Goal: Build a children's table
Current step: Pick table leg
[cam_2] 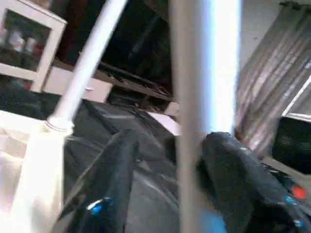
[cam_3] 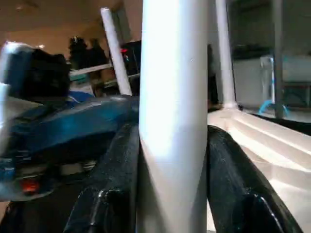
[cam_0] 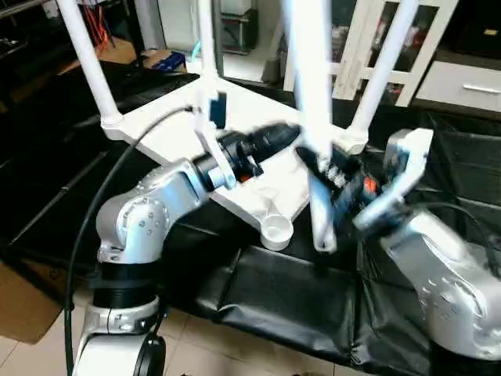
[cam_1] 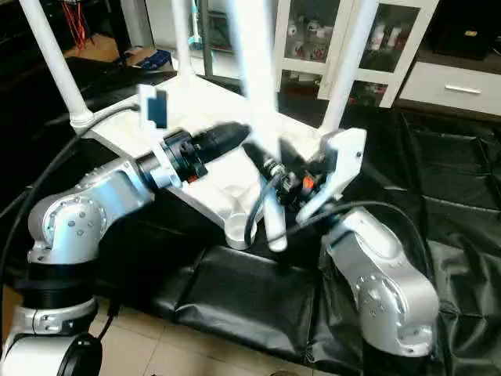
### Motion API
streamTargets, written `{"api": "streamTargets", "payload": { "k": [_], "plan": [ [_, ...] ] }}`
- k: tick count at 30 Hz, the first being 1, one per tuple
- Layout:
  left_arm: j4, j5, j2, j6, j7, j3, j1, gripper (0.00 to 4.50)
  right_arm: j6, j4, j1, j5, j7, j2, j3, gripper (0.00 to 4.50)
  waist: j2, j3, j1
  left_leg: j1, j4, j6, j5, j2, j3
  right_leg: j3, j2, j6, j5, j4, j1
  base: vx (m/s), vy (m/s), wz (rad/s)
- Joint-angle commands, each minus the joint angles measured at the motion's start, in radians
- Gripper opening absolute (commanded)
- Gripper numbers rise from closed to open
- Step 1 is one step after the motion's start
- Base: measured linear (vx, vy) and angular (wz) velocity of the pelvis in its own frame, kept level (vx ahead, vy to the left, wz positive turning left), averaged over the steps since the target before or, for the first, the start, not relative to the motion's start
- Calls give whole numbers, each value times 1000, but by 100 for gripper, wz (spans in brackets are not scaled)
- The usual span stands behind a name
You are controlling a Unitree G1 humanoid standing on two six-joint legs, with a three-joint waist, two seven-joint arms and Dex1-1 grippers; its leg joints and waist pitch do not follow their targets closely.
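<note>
Right gripper (cam_3: 172, 194) is clamping the last leg (cam_3: 172, 97) while left gripper (cam_2: 170, 184) is spreading open around it, so it's probably tipping short of the empty corner socket (cam_0: 275, 229).

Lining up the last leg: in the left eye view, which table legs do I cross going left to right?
Far-left fitted leg → back fitted leg → loose leg held in the right gripper → right fitted leg.
</note>
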Motion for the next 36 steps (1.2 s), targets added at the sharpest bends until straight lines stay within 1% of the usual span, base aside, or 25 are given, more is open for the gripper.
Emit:
{"api": "streamTargets", "payload": {
  "k": [1, 2, 3, 4, 5, 6, 7, 8, 9, 10, 11, 12, 13, 14, 15, 16, 18, 19, 24, 27, 28, 29, 30, 35, 36],
  "plan": [
    [-20, -80, -32, 14, -1, 16, -8, 287, -7, -4, -7, -20, 9, -17, 16, 144, -15, -67, 2, 9, -66, 18, -114, 14, -6, 23, -17, -153, -209, -61, 50, 0, 0, 0],
    [-21, -104, -39, 22, 1, 27, -11, 295, -10, -4, -4, -23, 10, -16, 18, 144, -13, -68, 6, 13, -64, 26, -102, 15, -4, 24, -17, -167, -181, -59, 47, 0, 0, 0],
    [-21, -104, -39, 22, 1, 27, -11, 298, -10, -4, -4, -23, 10, -16, 18, 144, -15, -68, 5, 10, -63, 30, -95, 14, -3, 24, -16, -175, -168, -57, 49, 0, 0, 0],
    [-25, -145, -40, 56, -3, 41, -11, 304, -20, 1, -2, -27, -4, -7, 7, 144, -18, -68, 6, 6, -63, 42, -82, 14, -4, 23, -19, -181, -154, -54, 53, 0, 0, 0],
    [-34, -143, -26, 71, -21, 26, 3, 314, -27, 7, -9, -23, -21, 3, -9, 144, -17, -67, 6, 6, -63, 47, -80, 14, -4, 22, -18, -181, -158, -55, 52, 0, 0, 0],
    [-34, -143, -26, 71, -21, 26, 3, 326, -27, 7, -9, -23, -21, 3, -9, 144, -17, -67, 5, 6, -63, 48, -82, 14, -4, 22, -18, -179, -165, -56, 52, 0, 0, 0],
    [-57, -123, 3, 88, -61, -15, 30, 336, -35, 16, -24, -11, -51, 22, -33, 144, -17, -67, 4, 6, -64, 48, -83, 14, -4, 22, -18, -178, -170, -55, 52, 0, 0, 0],
    [-66, -115, 15, 94, -78, -33, 41, 340, -38, 20, -30, -6, -62, 29, -43, 144, -17, -65, 3, 5, -65, 49, -88, 14, -5, 22, -19, -169, -192, -57, 51, 0, 0, 0],
    [-76, -109, 26, 101, -94, -53, 53, 340, -38, 23, -36, 1, -72, 37, -52, 144, -16, -65, 1, 8, -66, 43, -98, 15, -4, 22, -17, -162, -208, -59, 49, 0, 0, 0],
    [-98, -95, 52, 111, -126, -104, 83, 343, -41, 30, -51, 25, -98, 53, -73, 144, -13, -65, 0, 10, -67, 37, -100, 15, -6, 22, -17, -156, -213, -59, 48, 0, 0, 0],
    [-104, -88, 61, 115, -135, -129, 96, 348, -42, 33, -58, 41, -110, 60, -84, 144, -9, -64, -1, 12, -68, 31, -113, 15, -5, 22, -15, -144, -227, -59, 45, 0, 0, 0],
    [-106, -87, 63, 115, -136, -135, 99, 370, -42, 33, -60, 45, -113, 62, -87, 144, -10, -63, -2, 14, -69, 26, -118, 16, -4, 22, -14, -139, -230, -61, 44, 0, 0, 0],
    [-83, -60, 67, 108, -114, -158, 106, 379, -37, 32, -67, 65, -120, 71, -97, 144, -9, -64, -2, 15, -68, 24, -117, 16, -5, 22, -13, -136, -224, -60, 45, 0, 0, 0],
    [-71, -53, 66, 108, -101, -162, 107, 379, -35, 31, -70, 71, -121, 73, -100, 144, -8, -64, 0, 19, -68, 18, -121, 16, -3, 23, -12, -137, -214, -61, 41, 0, 0, 0],
    [-71, -53, 66, 108, -101, -162, 107, 383, -35, 31, -70, 71, -121, 73, -100, 144, -9, -65, -1, 17, -68, 15, -120, 15, -3, 23, -11, -137, -206, -60, 44, 0, 0, 0],
    [-57, -38, 69, 99, -90, -173, 109, 402, -33, 30, -73, 79, -124, 78, -105, 144, -9, -64, 0, 13, -69, 10, -114, 15, -4, 23, -13, -136, -195, -59, 47, 0, 0, 0],
    [-43, -41, 63, 107, -74, -179, 113, 402, -26, 24, -75, 96, -126, 86, -111, 144, -10, -66, 0, 11, -68, 7, -108, 13, -4, 23, -14, -135, -185, -57, 50, 0, 0, 0],
    [-42, -42, 61, 109, -72, -182, 114, 424, -23, 21, -75, 101, -127, 88, -111, 144, -9, -67, 0, 11, -68, 8, -105, 13, -5, 23, -15, -138, -181, -57, 51, 0, 0, 0],
    [-20, -27, 23, 89, -66, -204, 112, 449, 7, 1, -70, 139, -131, 103, -97, 144, -11, -68, 1, 9, -66, 20, -84, 13, -5, 23, -15, -150, -156, -55, 53, 0, 0, 0],
    [9, 21, 29, 60, -75, -249, 108, 450, 13, -6, -65, 152, -139, 106, -84, 144, -10, -68, 1, 9, -66, 24, -87, 14, -6, 23, -15, -143, -161, -57, 53, 0, 0, 0],
    [16, 26, 27, 56, -75, -252, 107, 450, 14, -8, -65, 155, -141, 107, -82, 144, -10, -67, 1, 9, -66, 19, -94, 12, -5, 23, -15, -135, -179, -58, 53, 0, 0, 0],
    [20, 25, 26, 54, -74, -251, 106, 450, 14, -9, -64, 157, -143, 108, -81, 144, -7, -68, 2, 10, -67, 14, -93, 13, -6, 23, -16, -133, -184, -58, 53, 0, 0, 0],
    [22, 22, 24, 55, -75, -253, 104, 450, 16, -11, -63, 159, -144, 109, -80, 144, -9, -68, 1, 9, -67, 12, -93, 12, -6, 23, -15, -133, -183, -58, 53, 0, 0, 0],
    [29, 28, 20, 56, -71, -260, 104, 450, 19, -15, -61, 169, -152, 110, -77, 144, -6, -68, 1, 10, -67, 7, -99, 14, -6, 22, -15, -140, -171, -57, 53, 0, 0, 0],
    [42, 32, 15, 55, -57, -249, 102, 450, 19, -17, -60, 172, -157, 110, -77, 144, -6, -69, 0, 9, -67, 8, -93, 13, -6, 22, -14, -143, -158, -55, 54, 0, 0, 0]
  ]
}}
